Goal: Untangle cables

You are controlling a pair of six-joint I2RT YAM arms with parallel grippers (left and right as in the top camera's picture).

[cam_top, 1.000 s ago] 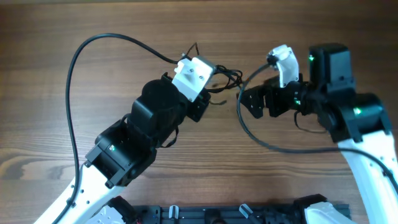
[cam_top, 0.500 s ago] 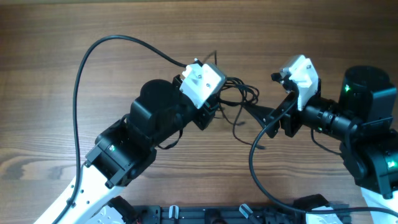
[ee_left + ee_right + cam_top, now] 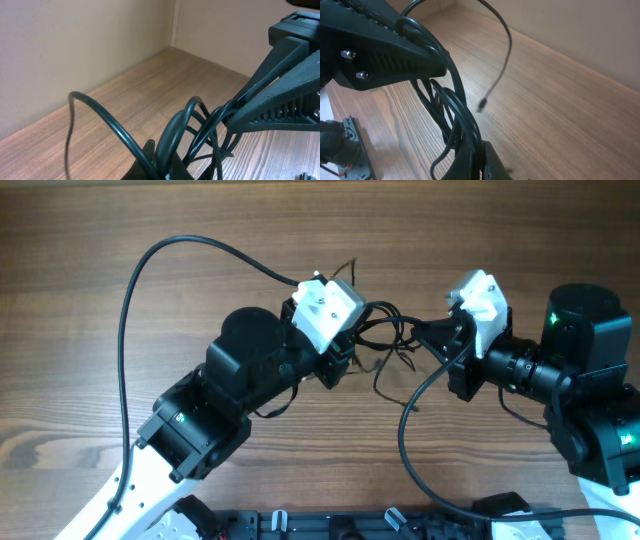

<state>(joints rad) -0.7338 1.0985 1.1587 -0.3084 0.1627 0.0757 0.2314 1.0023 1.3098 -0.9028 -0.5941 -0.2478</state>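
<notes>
My left jaws were closed on the cables [image 3: 390, 330], which formed a small bunch of thin black loops just to the right of the white camera block [image 3: 325, 310] on my left wrist. My right jaws were clamped on the same bunch from the side away from that block, so the loops sat between my two grips.

In my left wrist view the cables [image 3: 175, 130] rose out of my left jaws at the bottom edge and fanned into several arcs. The ribbed black fingers [image 3: 280, 100] of my right arm were pinched on the strands at the far end. One thin strand curved away to the left and hung above the tabletop [image 3: 150, 95].

In my right wrist view the cables [image 3: 452, 105] ran down into my right jaws at the bottom edge, and my left fingers [image 3: 385, 50] were closed on the top of the loops. A single cord arched off beyond them and ended in a small plug [image 3: 481, 106] over the wood.

From overhead, a few loose ends trailed from the bunch, below and to the right of the camera block.
</notes>
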